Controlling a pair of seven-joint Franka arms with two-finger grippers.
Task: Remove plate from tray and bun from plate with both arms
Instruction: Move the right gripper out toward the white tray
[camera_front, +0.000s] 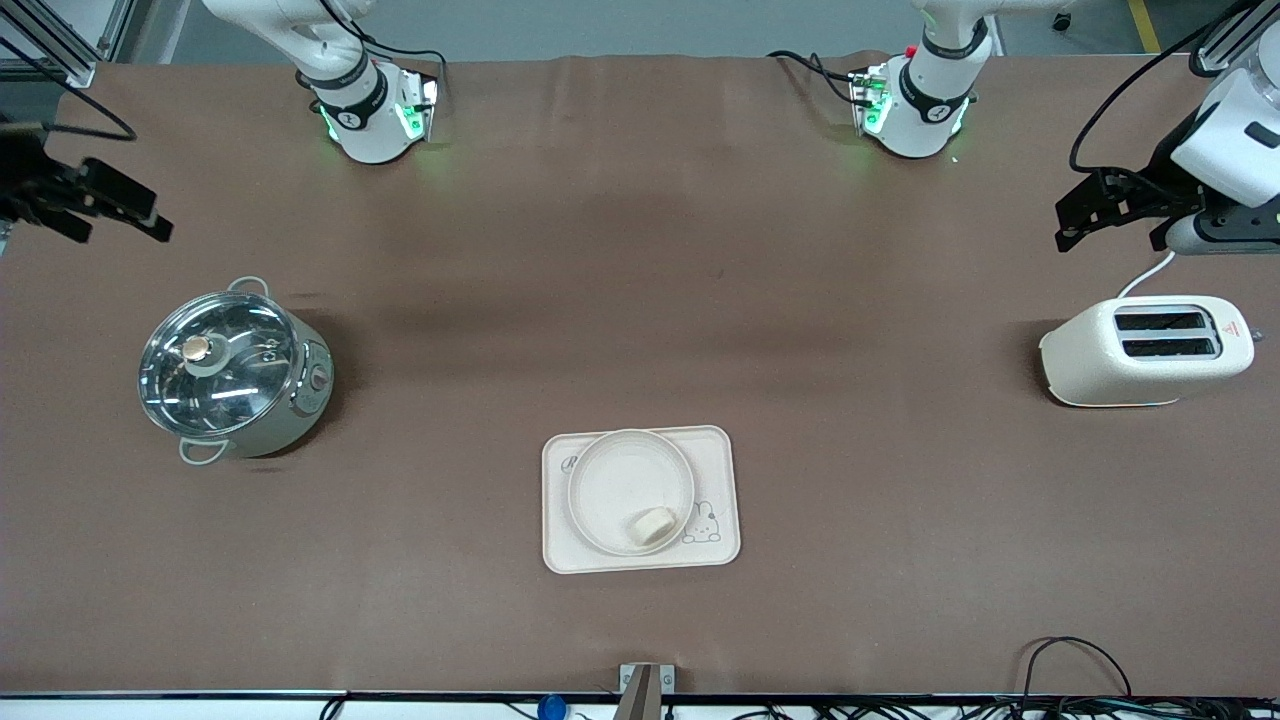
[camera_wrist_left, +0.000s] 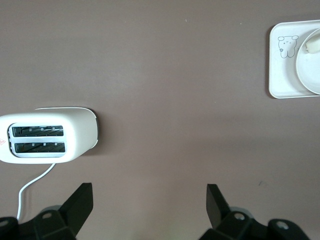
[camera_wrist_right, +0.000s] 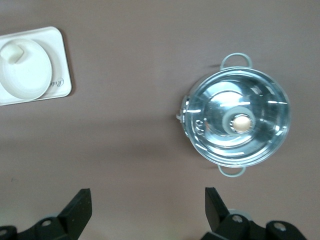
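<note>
Your right gripper (camera_front: 120, 215) hung released over the worktop (camera_front: 640, 250) at its own end, above the lidded pot (camera_front: 235, 375). You had the plate (camera_front: 625, 480) resting on the tray (camera_front: 715, 450), the bun (camera_front: 650, 526) on the plate. Your left gripper (camera_front: 1100, 215) hung released above the toaster (camera_front: 1145, 350).

Both arms were white with black joint bands, and their bases (camera_front: 375, 120) glowed green, with black cables running to them. The left gripper (camera_front: 1105, 215) and right gripper (camera_front: 95, 205) were black, with angular black fingers (camera_wrist_left: 80, 202) and small round screw holes.
</note>
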